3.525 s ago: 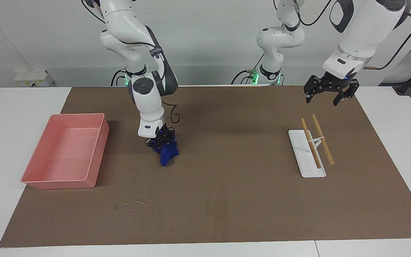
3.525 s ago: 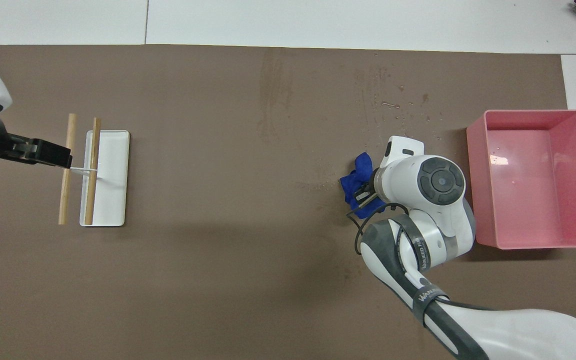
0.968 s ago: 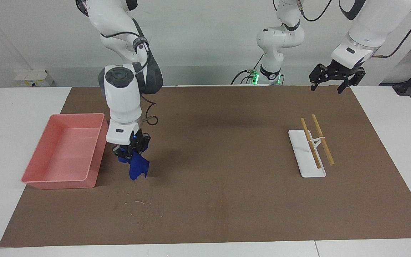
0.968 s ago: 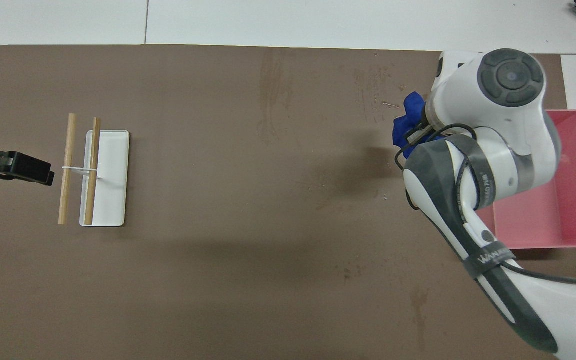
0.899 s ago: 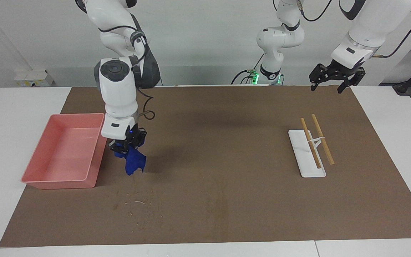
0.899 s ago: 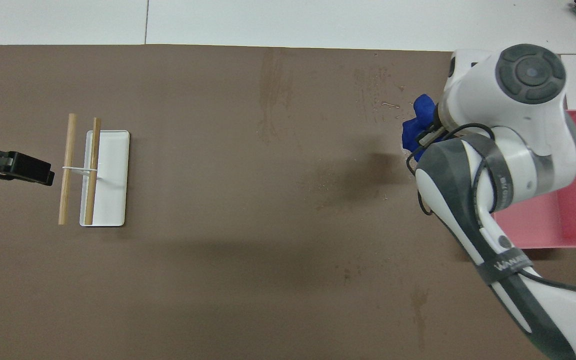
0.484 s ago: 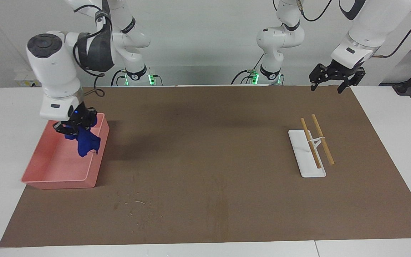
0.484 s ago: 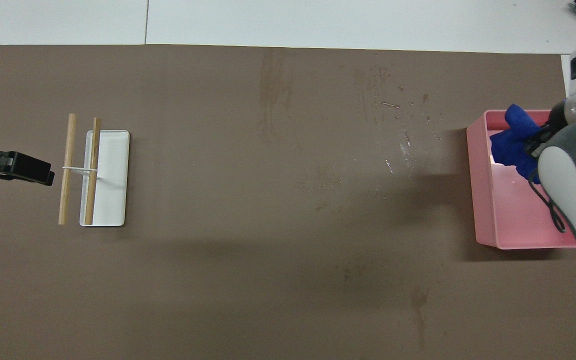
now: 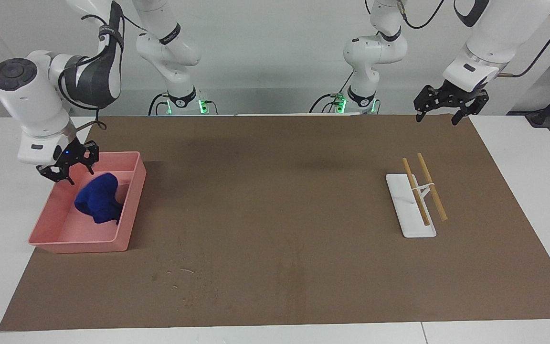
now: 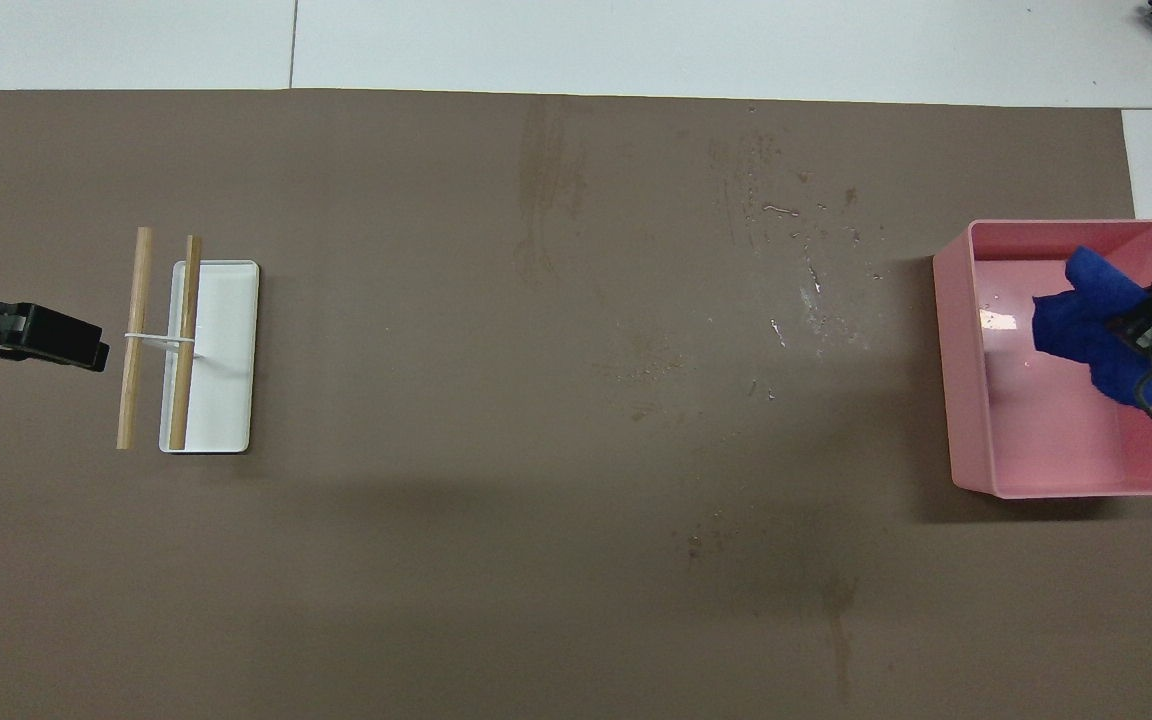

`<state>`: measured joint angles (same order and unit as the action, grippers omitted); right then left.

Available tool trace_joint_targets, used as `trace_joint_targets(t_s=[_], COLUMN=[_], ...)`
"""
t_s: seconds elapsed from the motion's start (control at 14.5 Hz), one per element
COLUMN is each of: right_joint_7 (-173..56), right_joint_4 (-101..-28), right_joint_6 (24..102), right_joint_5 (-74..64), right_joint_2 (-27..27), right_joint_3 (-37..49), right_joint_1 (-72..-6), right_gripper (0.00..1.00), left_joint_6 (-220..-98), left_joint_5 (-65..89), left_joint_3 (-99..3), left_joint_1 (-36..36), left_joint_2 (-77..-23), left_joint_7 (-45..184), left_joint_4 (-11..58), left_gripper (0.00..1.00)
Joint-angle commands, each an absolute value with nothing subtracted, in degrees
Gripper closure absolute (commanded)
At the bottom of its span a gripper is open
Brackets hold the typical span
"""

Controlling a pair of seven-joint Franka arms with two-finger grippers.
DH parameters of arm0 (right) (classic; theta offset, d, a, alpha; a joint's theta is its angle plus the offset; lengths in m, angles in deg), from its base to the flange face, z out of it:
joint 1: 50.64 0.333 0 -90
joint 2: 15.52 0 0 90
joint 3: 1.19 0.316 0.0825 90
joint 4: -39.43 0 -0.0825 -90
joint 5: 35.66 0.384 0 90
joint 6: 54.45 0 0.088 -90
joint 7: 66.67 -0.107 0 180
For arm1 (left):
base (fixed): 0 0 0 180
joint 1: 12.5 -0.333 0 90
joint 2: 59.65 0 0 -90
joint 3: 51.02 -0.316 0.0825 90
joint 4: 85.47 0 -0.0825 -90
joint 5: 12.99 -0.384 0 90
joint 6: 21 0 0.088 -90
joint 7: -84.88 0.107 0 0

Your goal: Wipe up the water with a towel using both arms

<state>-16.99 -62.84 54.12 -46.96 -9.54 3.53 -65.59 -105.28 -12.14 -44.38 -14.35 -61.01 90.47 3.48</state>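
The deep-blue towel (image 9: 97, 204) is dropping into the pink tray (image 9: 89, 246) at the right arm's end of the table. It also shows in the overhead view (image 10: 1086, 320), over the tray (image 10: 956, 350). My right gripper (image 9: 71, 171) is open and empty, up in the air over the tray's edge nearest the robots, just above the towel; its tip shows in the overhead view (image 10: 1151, 305). My left gripper (image 9: 437, 117) is open and empty and waits raised over the mat's edge near its base (image 10: 86, 345). Water droplets (image 9: 179, 274) (image 10: 806, 290) lie on the brown mat beside the tray.
A white oblong dish (image 9: 411, 217) (image 10: 226, 400) sits toward the left arm's end, with two wooden sticks (image 9: 423, 188) tied together lying across it. The brown mat (image 9: 303, 215) covers most of the white table.
My right gripper carried the towel from the mat over the pink tray, opened and let it drop in. The left gripper rose slightly early on, then stayed still.
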Motion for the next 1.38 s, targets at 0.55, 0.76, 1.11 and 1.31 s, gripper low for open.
trace_joint_targets(t_s=[0.55, 0.76, 1.11, 1.31], right_joint_7=[-40.6, -50.0, -53.4, -54.3], right_joint_4=[-62.0, -62.0, -62.7, -62.7], right_joint_6=[36.6, 34.7, 31.8, 36.2], right_joint_5=[-35.6, -35.6, -32.1, -32.1], right_joint_2=[-24.3, -25.8, -27.1, -26.8], right_joint_3=[4.7, 4.8, 5.0, 5.0], right_joint_1=[-58.3, -53.0, -52.7, -51.7], right_gripper=[0.00, 0.00, 0.00, 0.00], left_joint_6=[-104.9, -104.9, -104.9, -104.9], left_joint_5=[-11.9, -11.9, -11.9, -11.9], left_joint_3=[-44.3, -44.3, -44.3, -44.4], left_joint_1=[-14.7, -14.7, -14.7, -14.7], left_joint_2=[-62.2, -62.2, -62.2, -62.2], left_joint_7=[91.0, 91.0, 91.0, 91.0], left_joint_4=[4.6, 4.6, 4.6, 4.6], left_gripper=[0.00, 0.00, 0.00, 0.00])
